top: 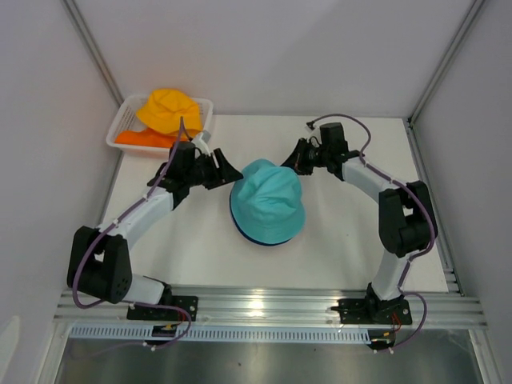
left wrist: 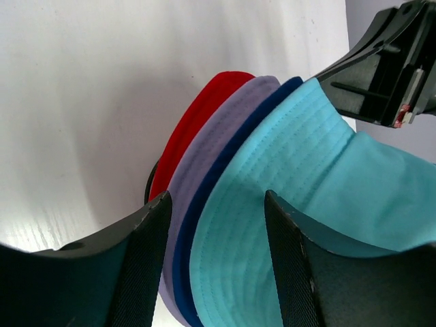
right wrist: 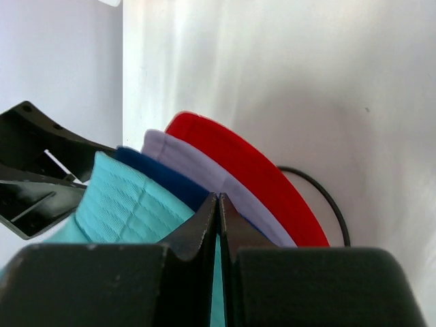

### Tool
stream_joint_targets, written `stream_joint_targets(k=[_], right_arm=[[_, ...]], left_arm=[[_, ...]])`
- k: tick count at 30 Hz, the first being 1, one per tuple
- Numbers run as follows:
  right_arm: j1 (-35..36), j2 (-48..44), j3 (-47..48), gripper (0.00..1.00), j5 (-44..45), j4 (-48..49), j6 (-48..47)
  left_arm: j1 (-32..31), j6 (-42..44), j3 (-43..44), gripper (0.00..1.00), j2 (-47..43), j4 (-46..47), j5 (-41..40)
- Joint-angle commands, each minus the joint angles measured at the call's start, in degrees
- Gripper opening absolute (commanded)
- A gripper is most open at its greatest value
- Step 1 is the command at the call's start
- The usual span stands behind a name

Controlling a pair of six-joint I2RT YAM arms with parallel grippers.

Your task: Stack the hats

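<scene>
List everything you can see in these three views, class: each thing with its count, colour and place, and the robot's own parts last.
teal hat: one, teal, top of the stack at mid-table
dark blue hat: one, dark blue, directly under the teal one
lilac hat: one, lilac, under the dark blue one
red hat: one, red, lowest in the stack
yellow hat: one, yellow, in the basket, uppermost
orange hat: one, orange, in the basket under the yellow one
basket: one, white, far left corner
wire stand: one, black, under the stack, mostly hidden
table: one, white
left gripper: one, black, fingers open astride the stacked brims
right gripper: one, black, fingers shut on the teal brim
</scene>
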Motion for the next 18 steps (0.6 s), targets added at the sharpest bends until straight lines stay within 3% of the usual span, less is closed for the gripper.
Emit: stream_joint_targets(k=[1,6,9,10,14,15,18], right_arm=[[1.8,3.1,6.5,0.06,-2.3,-1.9,-1.7],[2.3,6.4,11.9,0.11,-2.2,-5.8,-4.3],[1.9,6.9,14.6,0.14,-0.7,-8.8,-6.5],[1.7,6.7,14.9,0.15,-0.1,-9.1,-6.8],[-0.3,6.4,15.7,0.23,1.3,-11.2,-8.4],[-0.9,5.9,15.9,0.25,1.9,-12.1,-8.9],[-4.0,3.5,16.9,0.32,5.4,-15.9,-11.7]], left_arm=[[1.0,0.3,1.4,0.61,1.0,2.5,1.5],[1.7,-2.1,-0.9,0.59,0.5,4.9,4.1],[1.7,-4.6,-2.8,0.40,0.0,9.8,8.0],[1.7,-5.2,-3.2,0.24,-0.1,10.6,8.7],[1.7,-6.6,-4.0,0.12,-0.5,12.3,10.2],[1.7,-6.6,-4.3,0.06,-0.6,12.3,10.1],[1.7,-6.8,-4.8,0.01,-1.0,12.5,9.6]])
